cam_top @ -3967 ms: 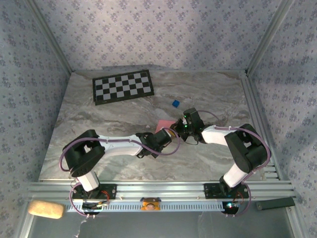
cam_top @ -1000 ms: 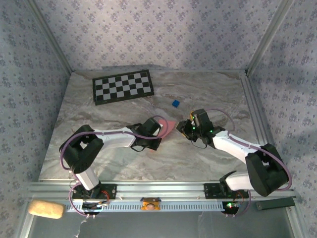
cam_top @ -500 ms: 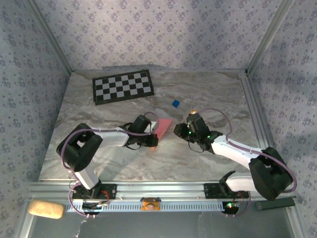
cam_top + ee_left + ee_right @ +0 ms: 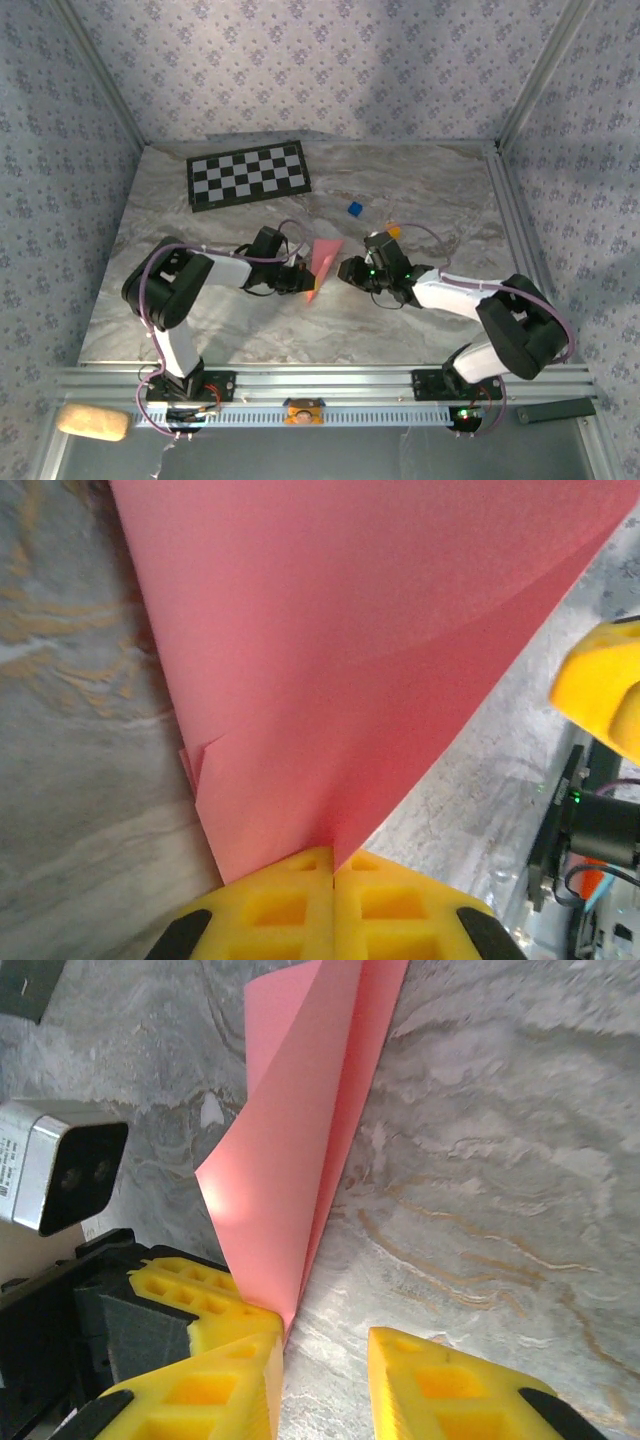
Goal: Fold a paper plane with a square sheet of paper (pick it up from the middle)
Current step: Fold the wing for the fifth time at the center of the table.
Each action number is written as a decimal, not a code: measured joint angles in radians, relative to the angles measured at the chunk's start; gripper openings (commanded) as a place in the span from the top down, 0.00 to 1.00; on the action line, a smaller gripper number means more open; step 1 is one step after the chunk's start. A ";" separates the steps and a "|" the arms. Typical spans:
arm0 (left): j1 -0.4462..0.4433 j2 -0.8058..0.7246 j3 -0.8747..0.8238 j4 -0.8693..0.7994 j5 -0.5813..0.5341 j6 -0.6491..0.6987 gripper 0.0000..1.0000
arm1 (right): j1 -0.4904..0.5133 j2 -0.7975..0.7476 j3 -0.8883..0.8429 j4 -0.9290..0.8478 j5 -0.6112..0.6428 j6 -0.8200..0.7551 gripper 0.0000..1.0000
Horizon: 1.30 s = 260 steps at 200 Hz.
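Note:
The salmon-pink sheet of paper (image 4: 323,260), folded into a pointed wedge, stands on edge above the marble table. My left gripper (image 4: 300,279) is shut on its lower end; in the left wrist view the yellow fingertips (image 4: 300,875) pinch the folded layers of the paper (image 4: 350,630). My right gripper (image 4: 349,270) faces it from the right, close by. In the right wrist view the right gripper (image 4: 325,1358) is open, and the paper (image 4: 290,1180) comes down to a tip beside its left finger (image 4: 215,1385), with bare table between the fingers.
A black-and-white checkerboard (image 4: 248,173) lies at the back left. A small blue block (image 4: 354,208) and a small orange block (image 4: 393,231) sit behind the right gripper. A metal rail (image 4: 330,382) runs along the near table edge.
My left gripper has drawn back to the left with the paper, which now stands more upright. My right gripper has followed leftwards towards the paper, its jaws narrowing.

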 measured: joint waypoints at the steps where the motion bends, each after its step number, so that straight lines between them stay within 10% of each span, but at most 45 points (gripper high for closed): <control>1: 0.000 0.000 0.000 0.001 0.002 0.000 1.00 | 0.001 0.002 0.001 0.002 -0.002 0.000 0.72; 260: 0.086 0.061 -0.136 0.321 0.204 -0.218 1.00 | -0.010 0.222 0.117 0.172 -0.214 -0.038 0.86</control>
